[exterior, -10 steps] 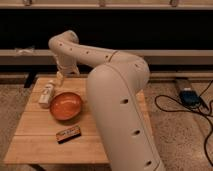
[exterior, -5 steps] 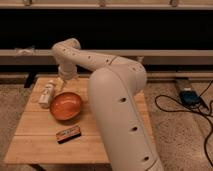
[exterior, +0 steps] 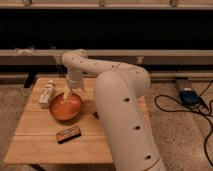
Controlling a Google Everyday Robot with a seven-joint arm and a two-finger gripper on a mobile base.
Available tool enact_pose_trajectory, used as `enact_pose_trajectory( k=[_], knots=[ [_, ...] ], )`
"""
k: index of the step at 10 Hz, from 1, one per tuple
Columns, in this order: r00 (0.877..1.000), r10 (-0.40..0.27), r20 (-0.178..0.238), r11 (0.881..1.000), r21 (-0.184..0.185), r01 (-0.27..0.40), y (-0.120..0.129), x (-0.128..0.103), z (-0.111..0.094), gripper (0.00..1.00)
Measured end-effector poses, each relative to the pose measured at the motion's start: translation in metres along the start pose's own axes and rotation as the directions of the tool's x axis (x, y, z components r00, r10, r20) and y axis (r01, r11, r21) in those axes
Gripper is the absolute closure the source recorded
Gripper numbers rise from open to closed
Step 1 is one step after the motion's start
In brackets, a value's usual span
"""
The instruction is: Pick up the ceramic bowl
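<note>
The ceramic bowl [exterior: 65, 106] is wide, shallow and glossy orange-brown. It sits on the wooden table [exterior: 35, 137], left of centre. My white arm reaches from the right over the table. My gripper [exterior: 69, 92] points down at the bowl's far rim, its pale tips at or just inside the rim.
A white bottle [exterior: 46, 93] lies on the table to the left of the bowl. A small dark snack bar [exterior: 68, 134] lies in front of the bowl. My arm's large body covers the table's right side. Cables and a blue box [exterior: 189, 96] lie on the floor at right.
The arm's wrist has swung to the right and lowered, bringing the gripper down over the bowl's far rim. The bowl, bottle and bar have not moved.
</note>
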State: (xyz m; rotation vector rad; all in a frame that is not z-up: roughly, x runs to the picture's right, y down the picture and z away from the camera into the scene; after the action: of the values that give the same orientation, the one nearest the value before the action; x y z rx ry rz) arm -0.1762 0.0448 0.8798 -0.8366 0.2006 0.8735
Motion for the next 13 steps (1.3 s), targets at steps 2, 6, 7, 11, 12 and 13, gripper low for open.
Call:
enact_pose_trajectory(
  k=[2, 6, 7, 11, 12, 13],
  knots=[
    [1.000, 0.013, -0.018, 1.000, -0.003, -0.013, 0.000, 0.009, 0.007, 0.20],
    [0.998, -0.008, -0.068, 1.000, -0.027, 0.006, 0.008, 0.013, 0.025, 0.20],
    [0.996, -0.010, -0.083, 0.999, -0.034, 0.007, 0.009, 0.014, 0.033, 0.20],
    [0.993, 0.009, -0.119, 0.999, -0.034, -0.013, 0.006, 0.022, 0.053, 0.20],
    [0.992, 0.015, -0.123, 0.999, -0.035, -0.019, 0.005, 0.023, 0.055, 0.22],
    [0.992, 0.022, -0.123, 0.999, -0.038, -0.027, 0.002, 0.025, 0.055, 0.30]
  ],
)
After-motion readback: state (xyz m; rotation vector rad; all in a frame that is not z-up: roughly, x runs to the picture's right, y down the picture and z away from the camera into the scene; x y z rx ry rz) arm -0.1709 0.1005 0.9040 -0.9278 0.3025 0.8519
